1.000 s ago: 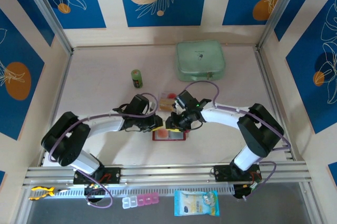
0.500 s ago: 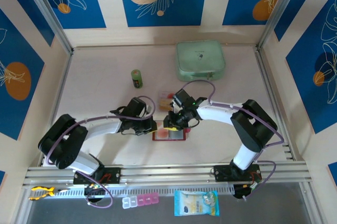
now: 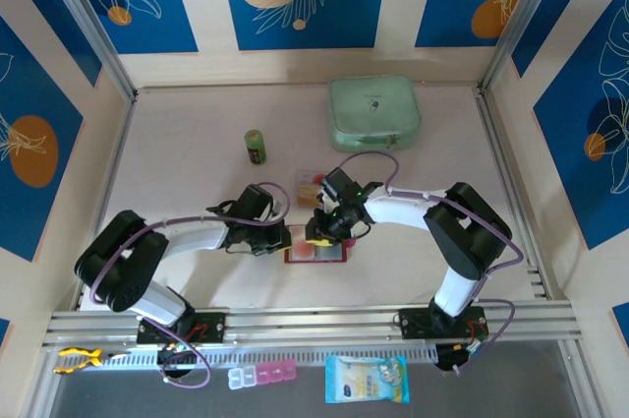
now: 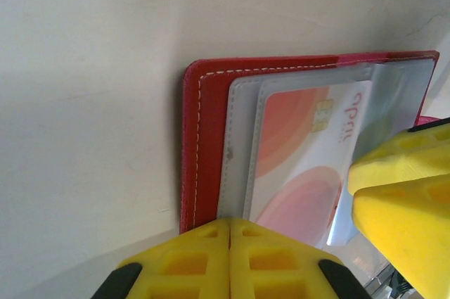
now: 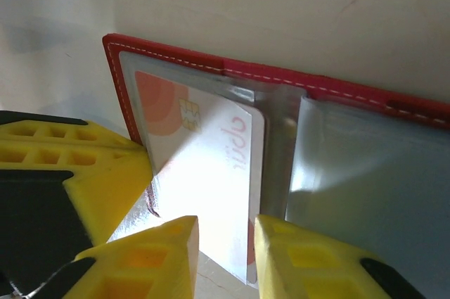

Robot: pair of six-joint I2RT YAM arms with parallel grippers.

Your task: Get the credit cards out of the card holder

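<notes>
card holder (image 3: 329,253): lay open near the table's middle, between both grippers, in the same spot as a second earlier.
credit card (image 5: 204,151): white with reddish bands, lying in one of the holder's clear pockets.
left gripper (image 4: 229,257): jaws pressed together, tips at the holder's left edge; a second earlier they stood slightly apart.
right gripper (image 5: 225,250): jaws narrowly apart, fingertips (image 5: 169,253) down at the card's end; its elbow had swung left.
loose tan card (image 3: 311,185): just beyond the holder, unmoved.
mint green zip case (image 3: 374,113): far, right of centre.
green bottle (image 3: 256,147): far-left of the holder.
</notes>
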